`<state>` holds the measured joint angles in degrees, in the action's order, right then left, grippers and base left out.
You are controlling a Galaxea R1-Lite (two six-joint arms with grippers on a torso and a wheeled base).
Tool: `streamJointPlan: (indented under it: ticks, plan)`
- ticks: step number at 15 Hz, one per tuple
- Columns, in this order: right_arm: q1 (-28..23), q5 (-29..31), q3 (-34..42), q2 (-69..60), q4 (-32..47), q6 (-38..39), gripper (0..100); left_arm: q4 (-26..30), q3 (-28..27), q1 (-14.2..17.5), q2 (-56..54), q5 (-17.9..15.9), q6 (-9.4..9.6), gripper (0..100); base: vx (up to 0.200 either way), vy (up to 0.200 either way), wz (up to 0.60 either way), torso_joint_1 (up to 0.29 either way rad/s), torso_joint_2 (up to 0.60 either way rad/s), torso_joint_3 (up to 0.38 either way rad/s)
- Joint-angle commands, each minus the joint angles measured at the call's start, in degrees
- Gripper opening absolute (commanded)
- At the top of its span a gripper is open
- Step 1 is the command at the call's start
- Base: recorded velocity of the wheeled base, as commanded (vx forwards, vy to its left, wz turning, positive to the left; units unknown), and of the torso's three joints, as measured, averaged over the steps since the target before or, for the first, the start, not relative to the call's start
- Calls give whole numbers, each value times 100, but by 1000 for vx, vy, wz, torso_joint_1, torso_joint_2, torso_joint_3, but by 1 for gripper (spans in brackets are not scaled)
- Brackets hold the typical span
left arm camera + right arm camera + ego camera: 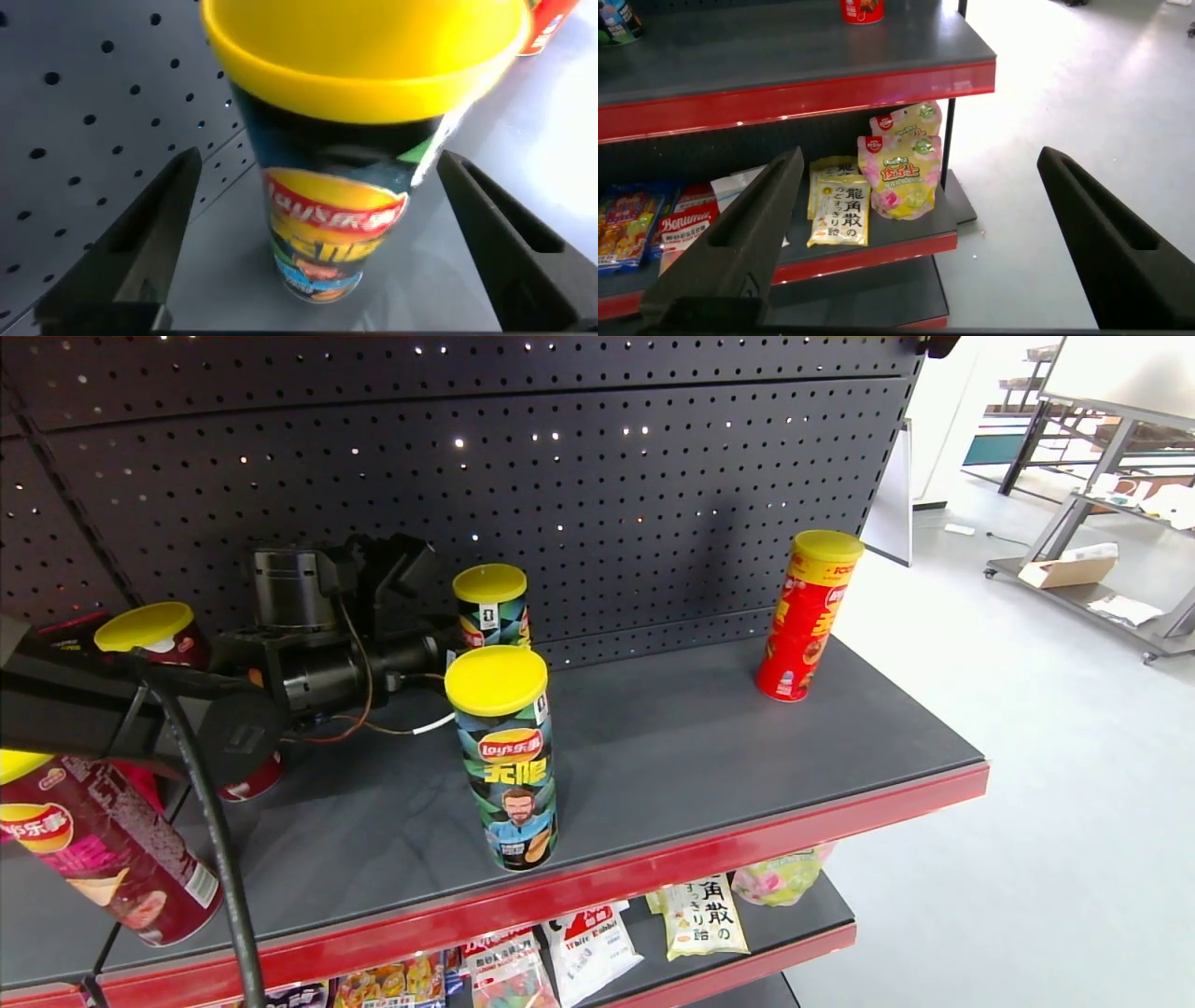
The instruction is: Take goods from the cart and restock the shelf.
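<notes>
On matte shelf (709,756) front: cylindrical can (509,775), smooth yellow lid (496,679).

Front teal can (509,761): red-yellow logo oval, big yellow characters under it, small white tag near lid.
Rear teal can (492,609), 12 o'clock of it: same label, mostly hidden.
Red can (808,616), 2 o'clock: yellow lettering, too small to read.
Maroon can (103,845), 9 o'clock: logo oval, partly cut off.
Yellow bag (840,210), lower shelf: column of bold black characters.
Pink bag (901,173): coloured lettering, too small to read.

Head overlooks the shelf (709,756); wrists view it closer.
</notes>
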<state>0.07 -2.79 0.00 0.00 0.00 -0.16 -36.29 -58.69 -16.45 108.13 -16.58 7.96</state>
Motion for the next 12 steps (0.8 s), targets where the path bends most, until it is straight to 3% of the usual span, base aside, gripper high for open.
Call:
streamJointPlan:
  ticks: [1, 4, 7, 8, 11, 12]
  plan:
    - [1, -2, 0, 0, 9, -2, 100, 8, 349, 124, -442, 6, 4, 100, 0, 0, 0, 0, 0, 0]
    - [1, -2, 0, 9, 0, -2, 100, 17, 1544, 405, -1356, 6, 478, 100, 0, 0, 0, 0, 0, 0]
    - [1, -2, 0, 0, 0, -2, 100, 61, 2388, 449, -2367, 85, 584, 100, 0, 0, 0, 0, 0, 0]
    - [1, -2, 0, 9, 0, -2, 100, 307, 2555, 449, -2877, 234, 593, 100, 0, 0, 0, 0, 0, 0]
    - [1, -2, 0, 9, 0, -2, 100, 1906, 2766, 423, -4450, 533, 628, 100, 0, 0, 0, 0, 0, 0]
    - [1, -2, 0, 9, 0, -2, 100, 3023, 2696, 326, -5250, 542, 628, 100, 0, 0, 0, 0, 0, 0]
